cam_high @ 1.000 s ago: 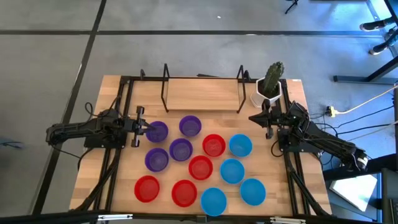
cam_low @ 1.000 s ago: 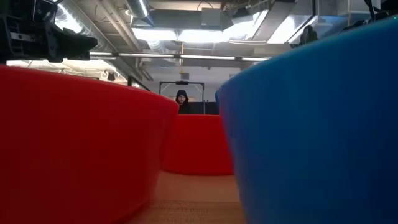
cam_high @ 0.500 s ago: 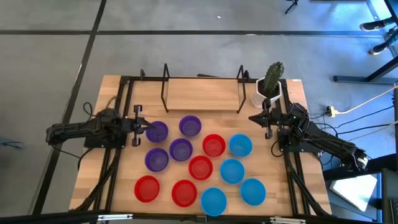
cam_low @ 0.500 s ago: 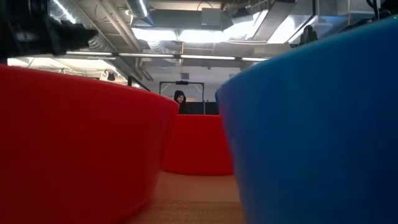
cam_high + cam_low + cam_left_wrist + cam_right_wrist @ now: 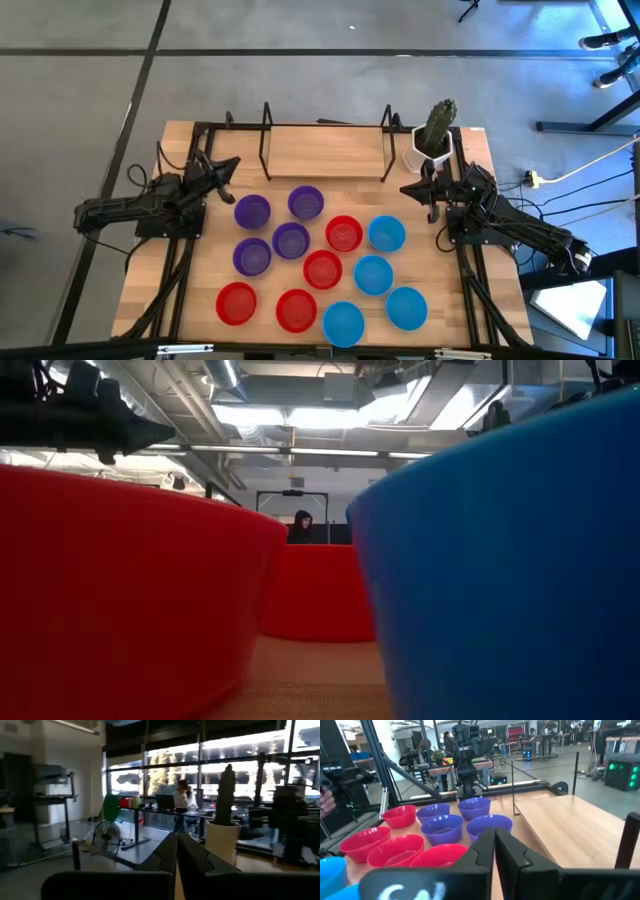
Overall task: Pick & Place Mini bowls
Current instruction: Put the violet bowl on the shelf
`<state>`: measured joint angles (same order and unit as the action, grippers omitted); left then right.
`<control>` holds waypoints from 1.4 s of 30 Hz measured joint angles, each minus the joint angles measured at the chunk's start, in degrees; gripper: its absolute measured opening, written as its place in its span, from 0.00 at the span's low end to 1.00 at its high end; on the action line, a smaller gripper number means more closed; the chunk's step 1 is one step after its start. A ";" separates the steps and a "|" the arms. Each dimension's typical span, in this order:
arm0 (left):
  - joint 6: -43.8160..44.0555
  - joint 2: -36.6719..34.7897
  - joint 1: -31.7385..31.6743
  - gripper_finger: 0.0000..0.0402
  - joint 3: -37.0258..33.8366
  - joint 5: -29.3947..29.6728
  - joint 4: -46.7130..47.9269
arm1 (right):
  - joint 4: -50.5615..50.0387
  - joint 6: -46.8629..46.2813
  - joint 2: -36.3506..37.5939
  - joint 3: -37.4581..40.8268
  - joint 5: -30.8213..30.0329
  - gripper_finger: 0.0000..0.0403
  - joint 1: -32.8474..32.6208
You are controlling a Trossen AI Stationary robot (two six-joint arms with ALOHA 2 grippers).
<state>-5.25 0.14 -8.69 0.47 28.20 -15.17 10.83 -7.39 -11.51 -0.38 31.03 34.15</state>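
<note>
I see the bowls (image 5: 320, 260) grouped on the middle of the table (image 5: 330, 150), all upright with their mouths facing up; being round, they have no long axis to speak of. Four purple bowls (image 5: 252, 212) sit on the left of the group, four red bowls (image 5: 343, 233) run down the middle to the front edge, and four blue bowls (image 5: 386, 233) sit on the right.

My left gripper (image 5: 226, 167) is pinched together, holding nothing, raised by the table's left side, beside the nearest purple one. My right gripper (image 5: 408, 189) is also pressed closed and empty, waiting at the right edge near the potted cactus (image 5: 437, 128).
</note>
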 joint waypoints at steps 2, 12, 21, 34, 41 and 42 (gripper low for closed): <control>-1.95 0.00 0.00 0.02 0.00 -3.09 -0.26 | 0.02 -1.52 0.00 0.00 0.02 0.04 0.00; -11.61 0.00 0.02 0.02 0.00 -20.61 -3.92 | 2.91 -2.53 0.02 -0.04 0.00 0.04 0.00; -4.04 0.00 0.02 0.01 0.00 -25.15 -2.52 | 3.08 -1.08 0.02 -0.04 0.00 0.04 0.02; 4.42 0.10 0.02 0.02 0.00 -25.07 -3.06 | 3.02 -4.21 0.01 -0.04 0.00 0.04 0.01; 2.27 0.11 0.00 0.01 0.00 -24.86 -2.54 | 3.01 -4.23 0.00 -0.04 0.00 0.04 0.02; 2.62 0.09 0.02 0.01 0.00 -24.86 -2.58 | 3.00 -4.23 0.00 -0.04 0.00 0.04 0.00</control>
<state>-2.63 0.24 -8.67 0.47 3.33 -17.75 13.83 -11.62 -11.51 -0.43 31.03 34.15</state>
